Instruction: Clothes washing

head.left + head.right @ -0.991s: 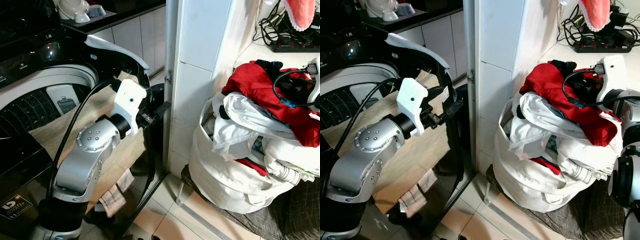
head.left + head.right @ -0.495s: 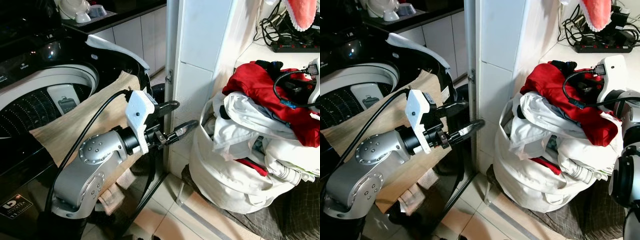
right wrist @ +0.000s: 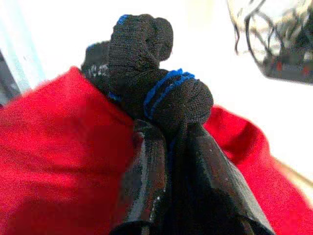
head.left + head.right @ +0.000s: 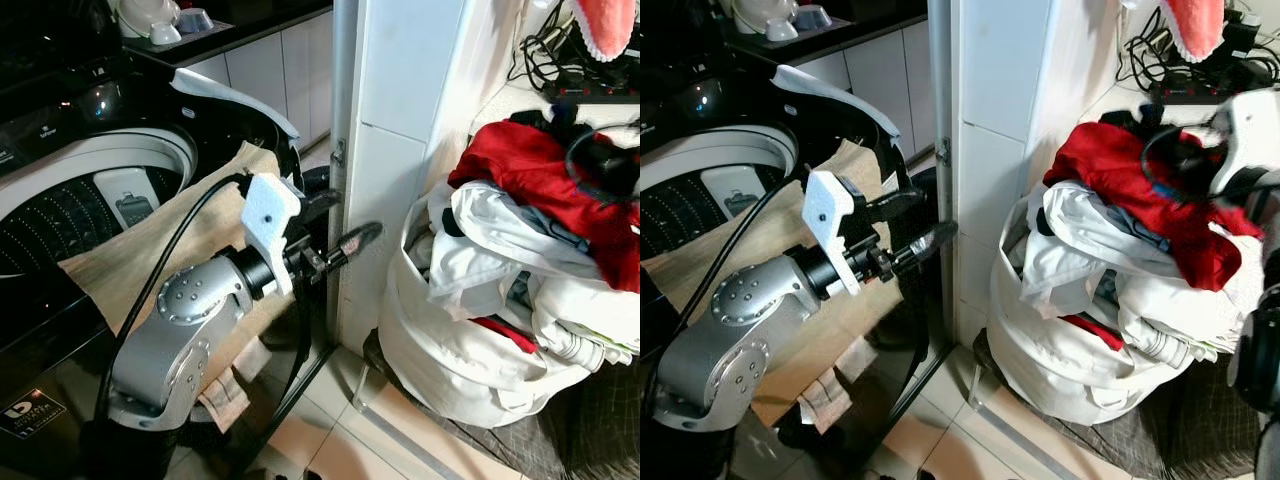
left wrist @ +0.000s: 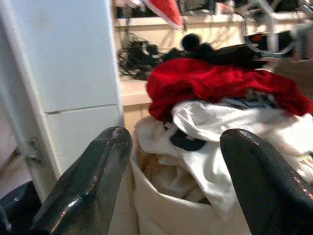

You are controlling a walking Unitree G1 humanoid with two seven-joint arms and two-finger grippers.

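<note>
Right wrist view: our right gripper [image 3: 168,147] pinches black sock [image 3: 146,73] on red shirt [image 3: 54,161]. Left gripper [image 4: 340,225] open, empty. Next we carry sock to washer [image 4: 60,190].

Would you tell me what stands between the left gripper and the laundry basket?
The white tiled pillar's corner stands between the left gripper and the laundry basket, in the left eye view.

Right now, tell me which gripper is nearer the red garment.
Right. The right gripper is at the red garment on top of the laundry bag, shut on a black sock. The left gripper is open, across the white pillar by the washer.
</note>
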